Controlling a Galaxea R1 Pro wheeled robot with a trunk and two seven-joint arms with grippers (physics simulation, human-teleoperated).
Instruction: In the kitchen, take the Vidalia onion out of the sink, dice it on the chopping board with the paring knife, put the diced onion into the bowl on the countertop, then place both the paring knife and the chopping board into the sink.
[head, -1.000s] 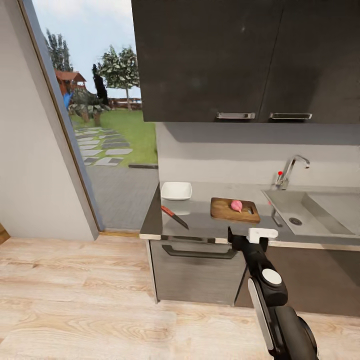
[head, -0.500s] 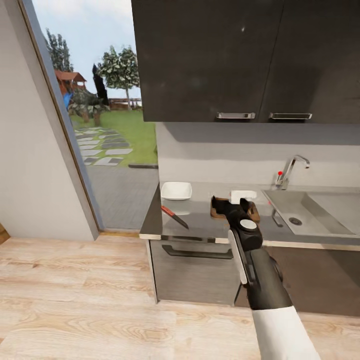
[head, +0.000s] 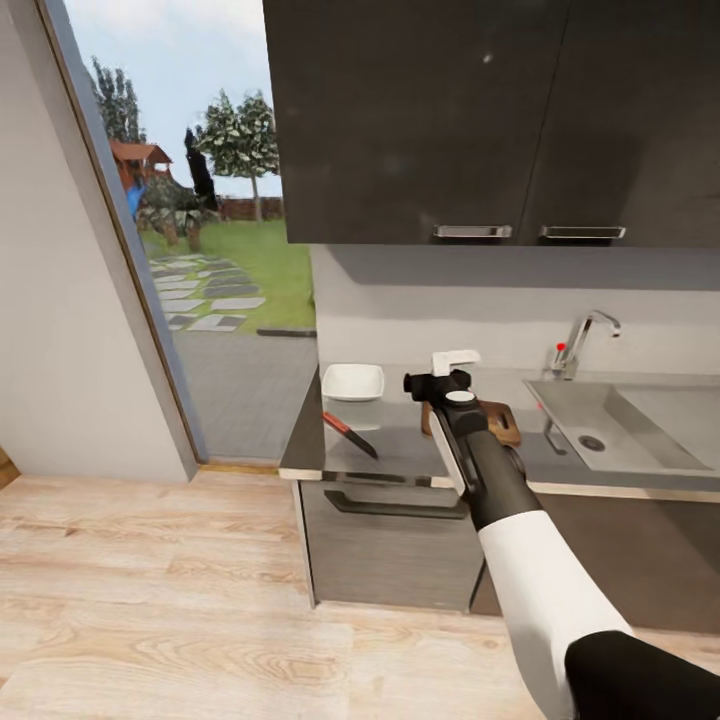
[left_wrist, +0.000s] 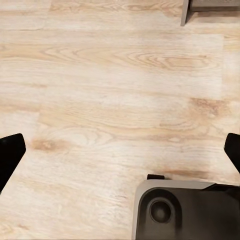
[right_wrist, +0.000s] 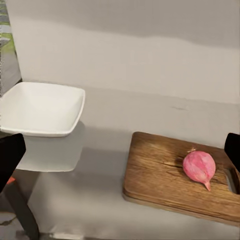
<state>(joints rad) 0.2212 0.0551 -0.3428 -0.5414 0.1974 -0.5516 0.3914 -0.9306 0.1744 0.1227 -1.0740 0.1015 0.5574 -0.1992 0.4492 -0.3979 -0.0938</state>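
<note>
countertop: empty bowl

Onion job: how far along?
Done: the Vidalia onion is out of the sink and lies whole on the chopping board. In hand: nothing; right gripper open above the countertop. Left: fetch the paring knife, dice, fill the bowl, sink knife and board.

Glossy grey metallic table here, reflective, with a grainy brown wooden chopping board on it. Smooth white bowl, brushed steel sink, pale wood-plank floor.
</note>
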